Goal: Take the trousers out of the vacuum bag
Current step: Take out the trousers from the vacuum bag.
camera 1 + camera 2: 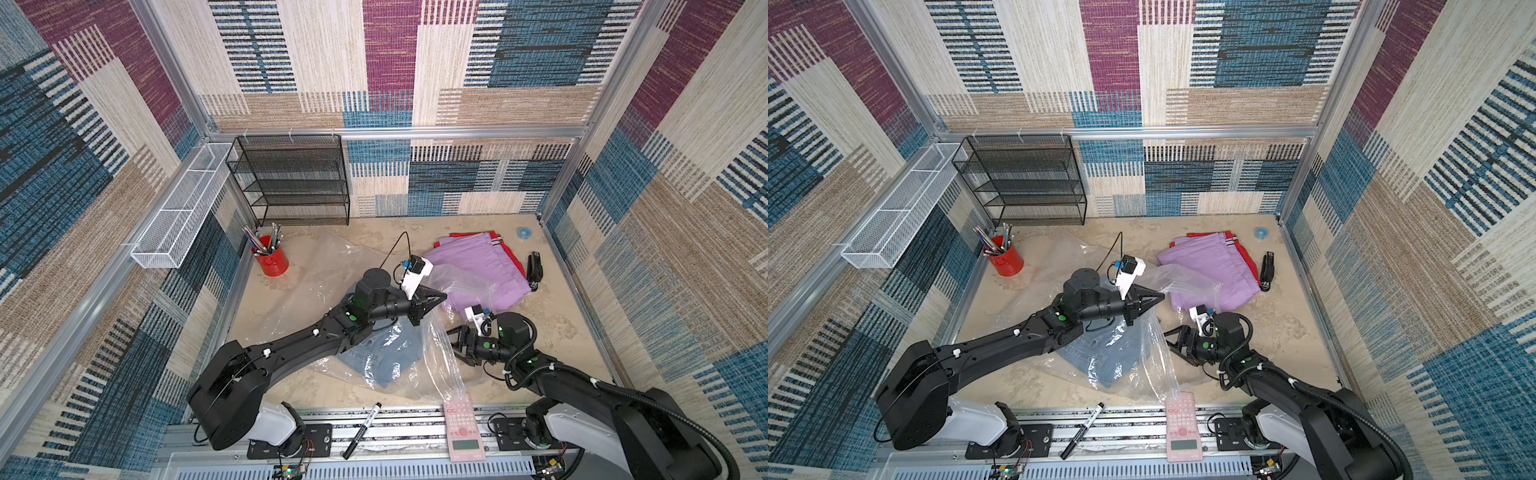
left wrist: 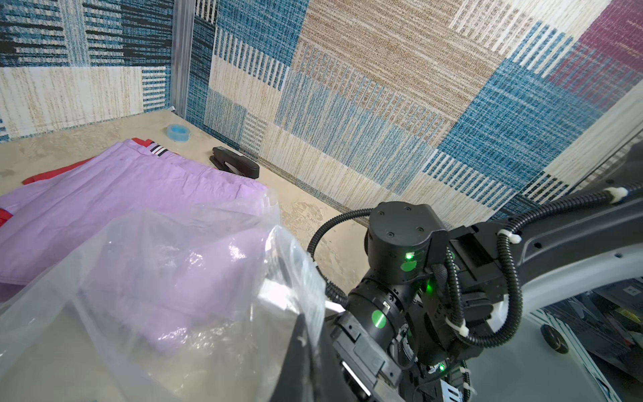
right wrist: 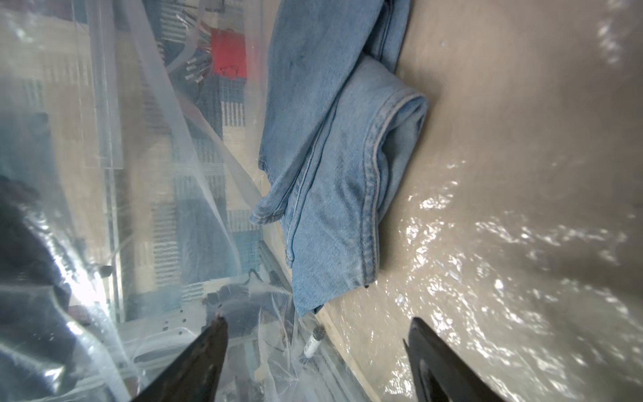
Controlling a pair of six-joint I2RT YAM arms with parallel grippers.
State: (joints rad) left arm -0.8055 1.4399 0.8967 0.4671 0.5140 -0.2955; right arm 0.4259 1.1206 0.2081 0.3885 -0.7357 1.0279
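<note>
The clear vacuum bag (image 1: pixel 316 282) (image 1: pixel 1042 286) lies crinkled across the middle of the floor. My left gripper (image 1: pixel 442 296) (image 1: pixel 1160 296) (image 2: pixel 306 348) is shut on the vacuum bag's edge and holds that edge lifted. Light-blue denim trousers (image 1: pixel 382 357) (image 1: pixel 1100 357) (image 3: pixel 334 174) lie inside the bag under my left forearm. My right gripper (image 1: pixel 453 345) (image 1: pixel 1169 343) (image 3: pixel 316 320) stands open at the raised plastic, pointing at the denim with nothing between its fingers. Lilac trousers (image 1: pixel 478 266) (image 2: pixel 121 195) lie outside the bag, on top of red trousers (image 1: pixel 513 257) (image 2: pixel 59 170).
A red pencil cup (image 1: pixel 272 259), a black mesh rack (image 1: pixel 291 183) and a white wire basket (image 1: pixel 183 208) stand at the back left. A black stapler (image 1: pixel 534 266) and blue tape roll (image 1: pixel 524 232) lie near the right wall. A marker (image 1: pixel 361 430) and pink calculator (image 1: pixel 461 428) lie on the front rail.
</note>
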